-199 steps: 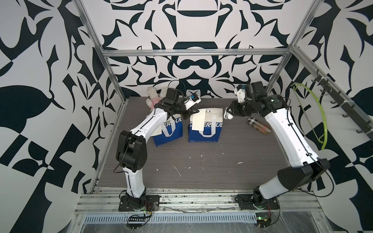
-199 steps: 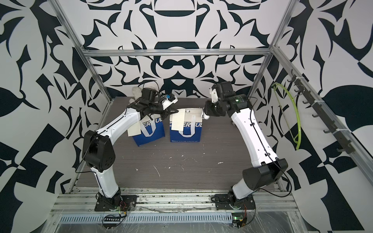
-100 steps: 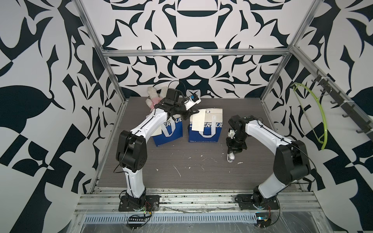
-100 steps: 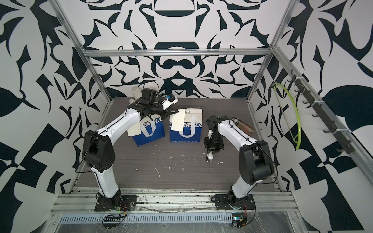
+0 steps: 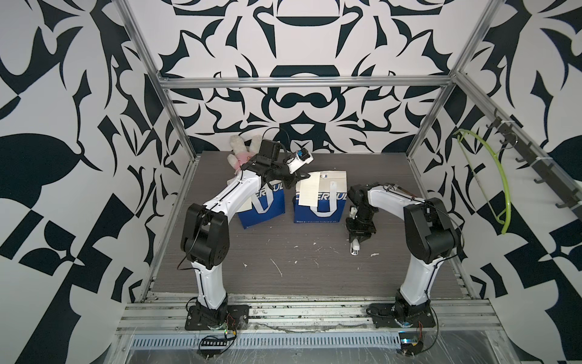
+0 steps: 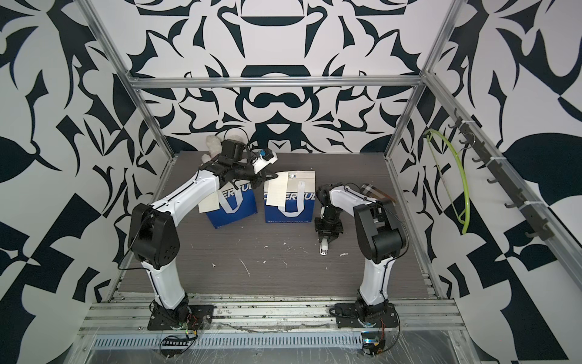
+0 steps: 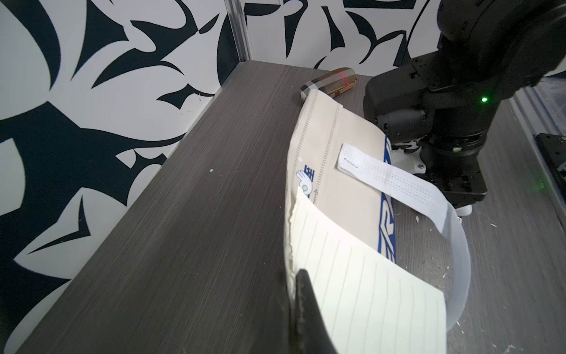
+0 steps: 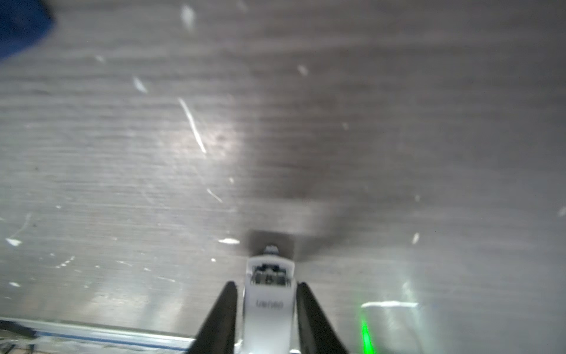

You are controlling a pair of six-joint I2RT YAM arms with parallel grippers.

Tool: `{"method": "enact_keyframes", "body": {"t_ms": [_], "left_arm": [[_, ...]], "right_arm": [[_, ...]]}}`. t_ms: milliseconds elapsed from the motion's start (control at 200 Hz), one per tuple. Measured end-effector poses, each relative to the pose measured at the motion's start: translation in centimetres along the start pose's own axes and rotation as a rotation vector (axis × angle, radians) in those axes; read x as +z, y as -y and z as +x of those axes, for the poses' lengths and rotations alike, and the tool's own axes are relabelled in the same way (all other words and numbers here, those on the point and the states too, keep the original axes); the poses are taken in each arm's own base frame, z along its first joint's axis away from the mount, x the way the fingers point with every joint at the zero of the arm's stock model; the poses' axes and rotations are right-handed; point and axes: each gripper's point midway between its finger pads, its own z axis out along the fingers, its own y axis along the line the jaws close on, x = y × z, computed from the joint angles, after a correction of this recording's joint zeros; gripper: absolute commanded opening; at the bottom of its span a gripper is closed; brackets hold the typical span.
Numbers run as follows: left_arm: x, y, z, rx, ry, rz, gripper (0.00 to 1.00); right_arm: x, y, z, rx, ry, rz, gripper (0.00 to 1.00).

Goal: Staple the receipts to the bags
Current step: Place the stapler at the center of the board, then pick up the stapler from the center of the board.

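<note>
**Two bags flat, one receipt pinched at its corner**

Two flat paper carrier bags, cream above and blue below with white ribbon handles, lie side by side toward the back of the dark grey wood-grain table (image 5: 283, 277). On the right-hand bag (image 5: 340, 181) rests a cream, ruled paper slip, the lined receipt (image 5: 310, 192), which covers the bag's left part. The left gripper (image 5: 297, 178) is closed on that slip's far corner, at the bag's top edge. The left wrist view shows one black finger (image 7: 306, 306) lying on the torn paper edge, which is lifted there. The left-hand bag (image 5: 272, 212) is partly hidden under the left arm. The second receipt (image 5: 246, 206), another cream slip, pokes out past its outer edge.

The right gripper (image 5: 357, 238) points straight down just beside the right-hand bag, near its lower corner. Its two black fingers (image 8: 226, 306) flank a small white plastic stapler (image 8: 269, 303), which is nose-down at the table surface. The right wrist view is blurred, so whether the fingers press the stapler or stand just clear of it cannot be told.

A white plush toy in pink (image 5: 241, 153) sits in the back corner behind the left arm. A tan checked oblong case (image 6: 373, 191) lies behind the right arm. Small white scraps (image 5: 276, 267) dot the table.
</note>
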Motion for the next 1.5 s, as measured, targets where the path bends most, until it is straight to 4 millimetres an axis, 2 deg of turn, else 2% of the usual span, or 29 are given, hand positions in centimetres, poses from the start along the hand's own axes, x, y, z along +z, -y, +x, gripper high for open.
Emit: {"method": "enact_keyframes", "body": {"t_ms": [90, 210, 270, 365, 440, 500, 665, 755, 1025, 1505], "left_arm": [[0.0, 0.0, 0.0, 0.000, -0.002, -0.002, 0.00], [0.0, -0.1, 0.0, 0.000, -0.003, -0.004, 0.00], [0.0, -0.1, 0.1, -0.001, -0.003, -0.005, 0.00], [0.0, -0.1, 0.1, -0.001, -0.004, -0.005, 0.00], [0.0, -0.1, 0.1, -0.002, -0.003, -0.005, 0.00], [0.0, -0.1, 0.1, -0.003, -0.004, -0.005, 0.00], [0.0, -0.1, 0.1, -0.005, -0.004, -0.005, 0.00], [0.0, -0.1, 0.1, -0.005, -0.003, -0.005, 0.00], [0.0, -0.1, 0.1, -0.005, -0.004, -0.005, 0.00], [0.0, -0.2, 0.1, -0.005, -0.007, -0.011, 0.00]], "right_arm": [[-0.6, 0.0, -0.4, -0.001, 0.034, 0.001, 0.51], [-3.0, -0.3, -0.4, -0.015, 0.120, -0.014, 0.50], [-4.6, -0.4, -0.2, -0.021, 0.179, -0.027, 0.38], [-6.8, -0.4, 0.6, -0.025, 0.252, -0.047, 0.00], [-7.4, -0.4, 1.5, -0.015, 0.271, -0.057, 0.00], [-7.0, -0.3, 2.1, -0.013, 0.258, -0.053, 0.00], [-4.0, -0.2, 4.0, -0.012, 0.157, -0.024, 0.00], [-3.1, -0.4, 4.5, -0.009, 0.131, -0.020, 0.00], [-2.1, -0.4, 5.0, -0.002, 0.117, -0.019, 0.00], [-1.2, -0.6, 4.5, 0.006, 0.128, -0.031, 0.00]]}}
